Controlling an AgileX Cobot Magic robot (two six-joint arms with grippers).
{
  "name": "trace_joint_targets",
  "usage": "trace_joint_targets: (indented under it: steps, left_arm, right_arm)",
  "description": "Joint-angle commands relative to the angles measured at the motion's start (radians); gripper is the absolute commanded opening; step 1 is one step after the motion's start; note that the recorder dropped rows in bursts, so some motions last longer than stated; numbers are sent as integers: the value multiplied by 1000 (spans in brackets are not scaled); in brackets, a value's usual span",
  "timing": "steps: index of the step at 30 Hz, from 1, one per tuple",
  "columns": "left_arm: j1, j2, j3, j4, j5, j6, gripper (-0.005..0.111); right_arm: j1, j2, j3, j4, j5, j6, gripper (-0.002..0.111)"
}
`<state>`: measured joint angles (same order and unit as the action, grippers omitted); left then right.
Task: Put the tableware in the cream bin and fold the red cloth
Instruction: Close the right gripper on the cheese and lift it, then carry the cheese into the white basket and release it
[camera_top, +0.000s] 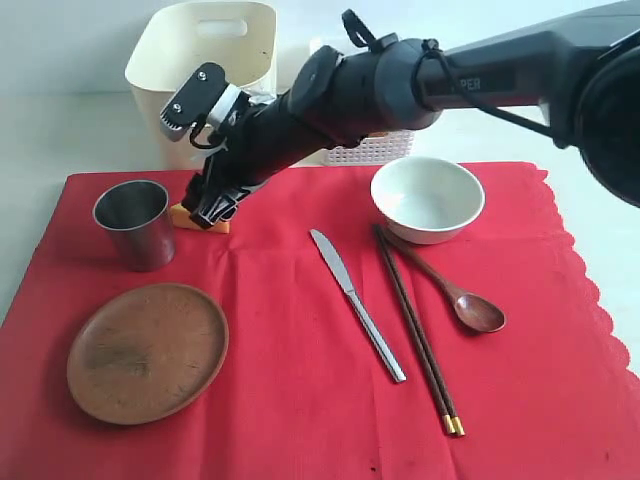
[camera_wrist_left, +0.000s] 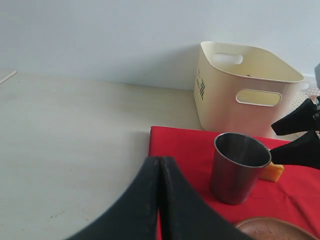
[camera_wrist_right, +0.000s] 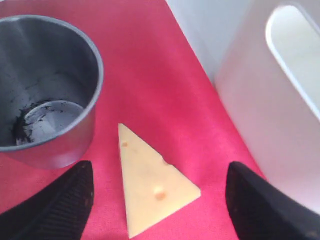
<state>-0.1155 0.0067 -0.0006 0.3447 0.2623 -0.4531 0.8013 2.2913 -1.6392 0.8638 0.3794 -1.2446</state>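
Note:
A red cloth (camera_top: 300, 400) covers the table. On it lie a steel cup (camera_top: 133, 222), a wooden plate (camera_top: 148, 350), a silver knife (camera_top: 357, 303), dark chopsticks (camera_top: 415, 330), a wooden spoon (camera_top: 455, 290) and a pale bowl (camera_top: 427, 198). The cream bin (camera_top: 205, 60) stands behind the cloth's far left edge. My right gripper (camera_wrist_right: 159, 175) reaches across to the left and is open, its fingers either side of a cheese wedge (camera_wrist_right: 150, 185) without touching it. The cup (camera_wrist_right: 45, 90) is right beside it. My left gripper (camera_wrist_left: 160, 161) is shut and empty, over the cloth's left edge (camera_wrist_left: 180, 145).
A white lattice basket (camera_top: 370, 148) stands behind the cloth, partly hidden by the right arm. Beside the cheese (camera_top: 200, 218) rises the cream bin's wall (camera_wrist_right: 270, 115). Bare pale tabletop (camera_wrist_left: 75, 130) lies left of the cloth.

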Motion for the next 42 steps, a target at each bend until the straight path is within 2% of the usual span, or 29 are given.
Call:
trace_joint_targets:
  steps: [1, 12, 15, 25, 28, 30, 33, 42]
  left_arm:
    - [1, -7, 1, 2, -6, 8, 2]
    - [1, -7, 1, 2, -6, 8, 2]
    - [1, -7, 1, 2, -6, 8, 2]
    - [1, -7, 1, 2, -6, 8, 2]
    - [1, -7, 1, 2, -6, 8, 2]
    - [1, -7, 1, 2, -6, 8, 2]
    - [1, -7, 1, 2, -6, 8, 2]
    - [1, -7, 1, 2, -6, 6, 2]
  right_arm:
    - [2, 31, -9, -6, -43, -10, 69]
    - [2, 139, -116, -9, 14, -1, 69]
    - [2, 143, -116, -16, 19, -1, 66]
    - [2, 128, -116, -57, 35, -1, 13]
    - [2, 107, -116, -62, 43, 27, 2]
    - [2, 87, -116, -81, 43, 56, 0]
    - [2, 41, -116, -189, 55, 161, 0]
    - [-9, -137, -116, -683, 169, 647, 0]
